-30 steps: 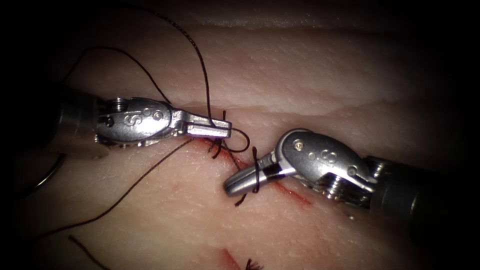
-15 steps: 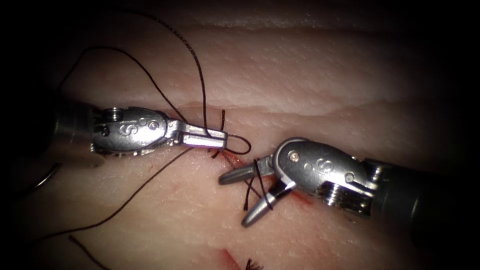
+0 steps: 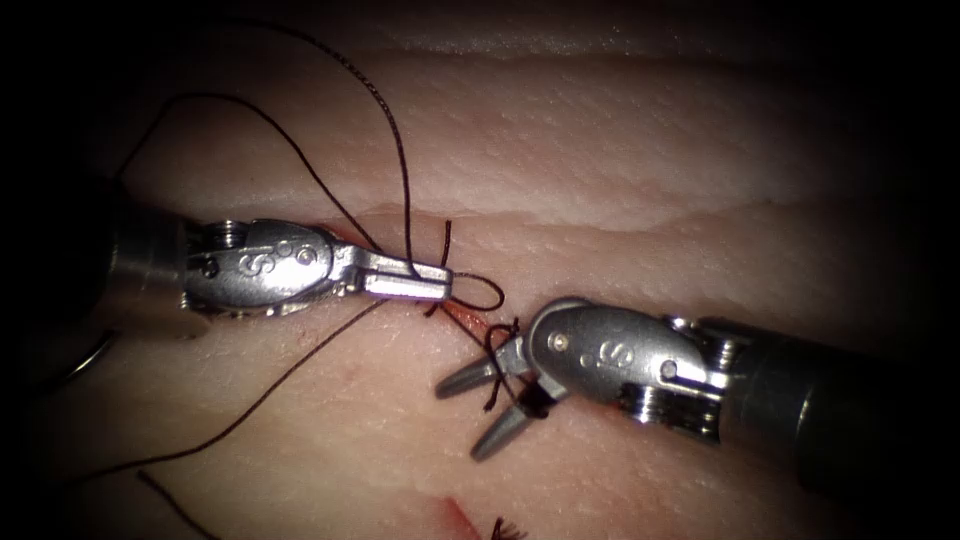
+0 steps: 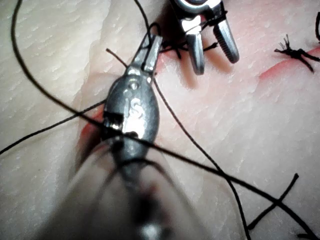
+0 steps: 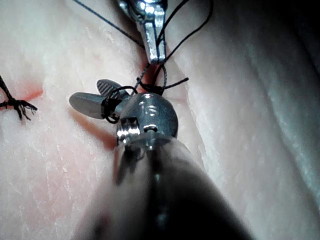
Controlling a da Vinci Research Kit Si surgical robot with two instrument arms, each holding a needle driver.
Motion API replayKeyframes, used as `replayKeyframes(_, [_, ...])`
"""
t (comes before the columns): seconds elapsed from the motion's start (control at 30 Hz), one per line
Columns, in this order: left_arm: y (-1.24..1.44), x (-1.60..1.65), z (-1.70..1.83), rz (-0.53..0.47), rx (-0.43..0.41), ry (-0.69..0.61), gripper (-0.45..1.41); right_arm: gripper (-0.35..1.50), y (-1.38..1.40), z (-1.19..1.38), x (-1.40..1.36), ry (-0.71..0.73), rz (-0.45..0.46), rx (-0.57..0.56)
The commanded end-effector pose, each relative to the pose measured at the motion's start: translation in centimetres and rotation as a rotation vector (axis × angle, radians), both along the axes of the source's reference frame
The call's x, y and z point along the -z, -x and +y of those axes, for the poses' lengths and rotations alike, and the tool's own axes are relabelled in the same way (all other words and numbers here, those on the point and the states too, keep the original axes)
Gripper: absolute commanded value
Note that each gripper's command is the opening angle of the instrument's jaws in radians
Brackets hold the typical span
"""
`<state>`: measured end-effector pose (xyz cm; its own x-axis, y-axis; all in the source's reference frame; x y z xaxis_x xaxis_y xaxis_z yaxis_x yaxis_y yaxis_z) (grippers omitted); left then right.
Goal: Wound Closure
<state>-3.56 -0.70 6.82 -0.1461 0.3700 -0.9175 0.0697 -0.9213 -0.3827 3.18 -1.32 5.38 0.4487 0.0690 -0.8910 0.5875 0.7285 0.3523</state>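
My left tool (image 3: 440,283) comes in from the left with its jaws shut on the dark thread (image 3: 398,160), at the upper end of the cut (image 3: 470,322). A small loop of thread pokes out past its tip. My right tool (image 3: 458,420) lies over the cut with its jaws open, holding nothing; a thread loop (image 3: 502,362) is wrapped around the jaws near their hinge. The left wrist view shows the left tool (image 4: 150,47) pinching the thread. In the right wrist view the right tool (image 5: 86,91) is spread, with the wrap (image 5: 109,109) at its base. A faint curved needle (image 3: 92,352) lies at the far left, held by neither tool.
Long thread strands trail across the tissue (image 3: 620,160) to the left of the cut. A tied stitch with frayed ends (image 3: 505,527) sits by a red mark at the near edge, and it also appears as the stitch (image 4: 292,50). Red fluid stains the cut's edges.
The right tool's jaws went from shut to open. The tool shifted slightly left, and the thread wrap slid toward the hinge. The left tool moved a little left, still holding the thread.
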Motion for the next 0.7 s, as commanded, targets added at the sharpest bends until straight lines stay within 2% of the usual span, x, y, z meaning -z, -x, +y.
replayKeyframes(0.03, [0.06, -0.04, 0.0, -0.001, 0.0, 0.001, -0.45, 0.22, -0.1, 0.12, -0.04, 0.026, 0.006, -0.017])
replayKeyframes(0.07, [0.06, -0.04, -0.01, -0.001, -0.001, 0.001, -0.45, 0.11, -0.1, 0.14, -0.05, 0.033, 0.013, -0.016])
replayKeyframes(0.1, [0.05, -0.04, -0.02, -0.002, -0.001, 0.002, -0.45, -0.33, -0.1, 0.15, -0.05, 0.032, 0.011, -0.018])
replayKeyframes(0.37, [-0.05, 0.1, -0.24, -0.011, -0.021, 0.001, -0.45, -0.35, 0.0, 0.3, -0.05, 0.065, -0.007, -0.016])
replayKeyframes(0.7, [-0.14, 0.36, -0.61, -0.01, -0.029, 0.001, -0.45, -0.35, 0.14, 0.48, 0.02, -0.006, 0.07, -0.091])
